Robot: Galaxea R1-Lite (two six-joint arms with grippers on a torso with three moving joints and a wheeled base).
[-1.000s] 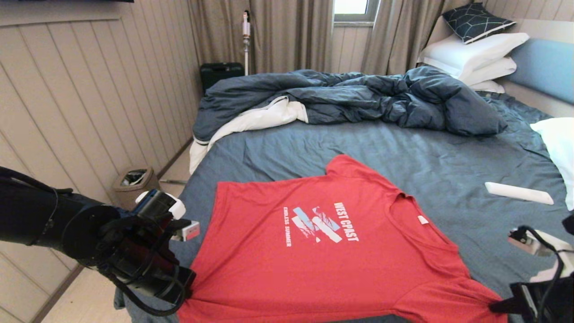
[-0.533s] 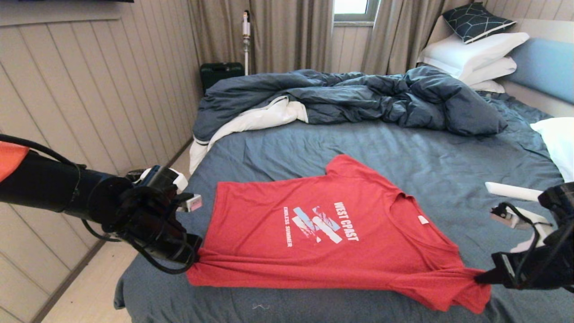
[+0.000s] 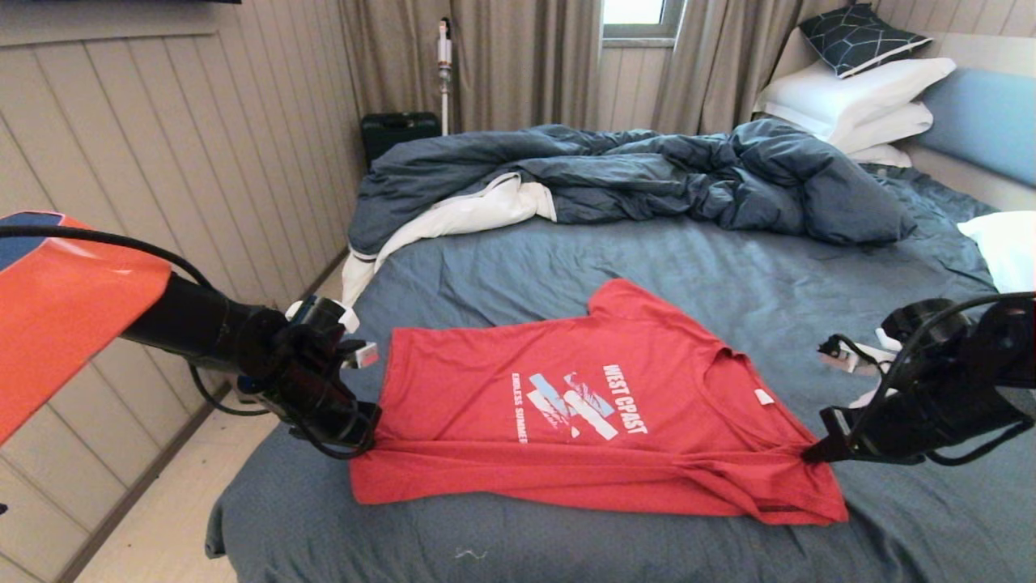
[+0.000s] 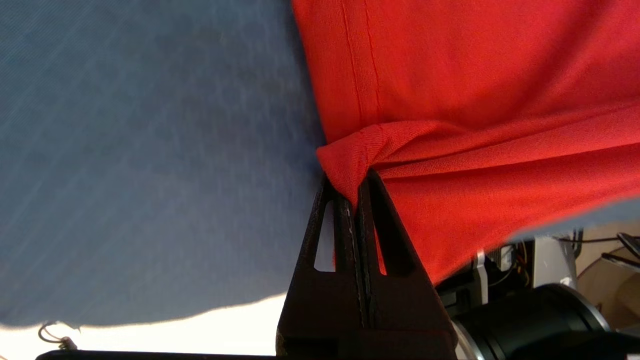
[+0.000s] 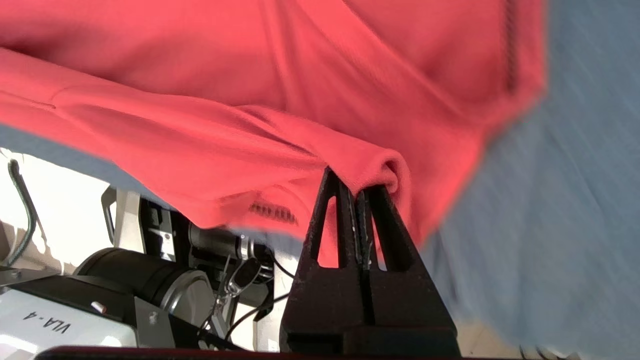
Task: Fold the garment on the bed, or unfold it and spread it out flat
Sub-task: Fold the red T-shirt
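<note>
From above, the garment (image 3: 583, 405) lies on the bed (image 3: 728, 267); the left gripper (image 3: 366, 423) reaches in from nine o'clock, the right gripper (image 3: 812, 455) from three. Both wrist views show fingers (image 4: 350, 200) pressed together, pinching bunched red fabric (image 5: 300, 125).

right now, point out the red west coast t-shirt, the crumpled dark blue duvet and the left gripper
red T-shirt (image 3: 583, 405), head view, chest print.
dark blue duvet (image 3: 647, 174), head view, middle of the heap.
left gripper (image 4: 356, 192), left wrist view, fingertips pinching cloth.
</note>
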